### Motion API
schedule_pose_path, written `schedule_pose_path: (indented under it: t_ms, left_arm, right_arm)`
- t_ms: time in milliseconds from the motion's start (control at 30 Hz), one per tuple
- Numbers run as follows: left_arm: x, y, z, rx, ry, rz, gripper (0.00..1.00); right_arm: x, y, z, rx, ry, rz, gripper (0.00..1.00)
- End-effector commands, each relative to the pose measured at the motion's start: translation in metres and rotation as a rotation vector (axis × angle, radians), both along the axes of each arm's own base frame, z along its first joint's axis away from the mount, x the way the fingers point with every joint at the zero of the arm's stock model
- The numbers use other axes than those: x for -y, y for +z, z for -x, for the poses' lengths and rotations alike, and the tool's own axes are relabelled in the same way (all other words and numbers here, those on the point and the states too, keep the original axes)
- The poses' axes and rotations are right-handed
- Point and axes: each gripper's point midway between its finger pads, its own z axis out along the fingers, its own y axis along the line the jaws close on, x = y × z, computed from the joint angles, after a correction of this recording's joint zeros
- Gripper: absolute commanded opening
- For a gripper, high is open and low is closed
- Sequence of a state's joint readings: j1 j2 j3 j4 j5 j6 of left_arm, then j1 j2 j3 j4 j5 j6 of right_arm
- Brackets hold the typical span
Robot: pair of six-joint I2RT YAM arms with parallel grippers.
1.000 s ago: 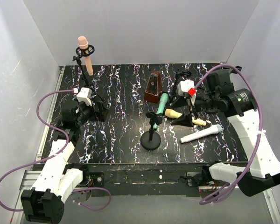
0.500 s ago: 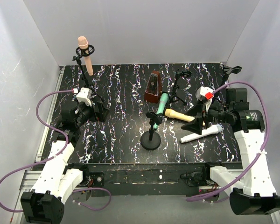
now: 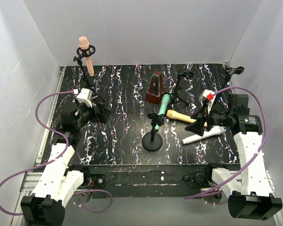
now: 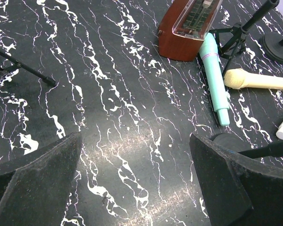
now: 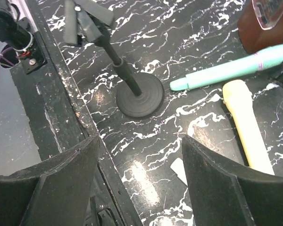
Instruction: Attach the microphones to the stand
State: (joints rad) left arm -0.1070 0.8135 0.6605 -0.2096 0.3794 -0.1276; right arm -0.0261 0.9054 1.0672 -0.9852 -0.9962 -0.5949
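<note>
Black white-veined table (image 3: 122, 136). Matte pink mic (image 3: 84, 47), round-headed and tapering, stands clipped upright in a tripod stand at 11 o'clock. Teal mic (image 3: 163, 104), yellow mic (image 3: 179, 116) and white mic (image 3: 205, 135) lie flat toward 3 o'clock, near the brown pyramid metronome (image 3: 154, 88). Round-base stand (image 3: 152, 141) is near centre. Left gripper (image 4: 137, 179) is at 9 o'clock, jaws apart, empty. Right gripper (image 5: 137, 183) is at 3 o'clock, jaws apart, empty.

It looks like a robot test booth in a lab. Plain white walls (image 3: 155, 33) box in a black marbled desk (image 3: 122, 136). Two white robot arms, left (image 3: 61, 162) and right (image 3: 251, 150), are bolted at its near edge. Purple cables (image 3: 47, 96) loop loose, and plain coloured microphones (image 3: 164, 104) lie about as props.
</note>
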Motion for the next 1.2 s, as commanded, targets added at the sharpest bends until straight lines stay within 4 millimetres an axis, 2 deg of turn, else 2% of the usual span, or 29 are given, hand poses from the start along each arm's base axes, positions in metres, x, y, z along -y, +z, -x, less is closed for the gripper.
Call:
schedule_pose_path:
  t_ms: [0,167,300,467,567,800,967,1167]
  left_arm:
    - [0.003,0.005,0.005,0.029,-0.024,0.003,0.98]
    - [0.005,0.007,0.005,0.033,-0.031,0.006,0.98]
    - [0.006,0.007,0.006,0.034,-0.037,0.009,0.98]
    - [0.006,0.007,0.006,0.034,-0.038,0.010,0.98]
    - [0.006,0.006,0.006,0.033,-0.038,0.008,0.98]
    - [0.006,0.005,0.005,0.028,-0.040,0.007,0.98]
    - [0.006,0.004,0.004,0.023,-0.040,0.007,0.98]
    - [0.007,0.002,0.004,0.017,-0.045,0.007,0.98]
  right_arm:
    - [0.008,-0.011,-0.018,0.001,-0.052,0.044,0.77]
    - [0.022,-0.026,-0.039,0.032,-0.091,0.141,0.77]
    - [0.038,-0.047,-0.058,0.046,-0.083,0.264,0.77]
    - [0.048,-0.085,-0.059,0.103,0.144,0.399,0.76]
    - [0.051,-0.099,-0.069,0.116,0.189,0.425,0.77]
    - [0.056,-0.132,-0.115,0.145,0.137,0.454,0.76]
    - [0.059,-0.154,-0.135,0.182,0.136,0.483,0.75]
    - [0.060,-0.172,-0.147,0.179,0.146,0.510,0.74]
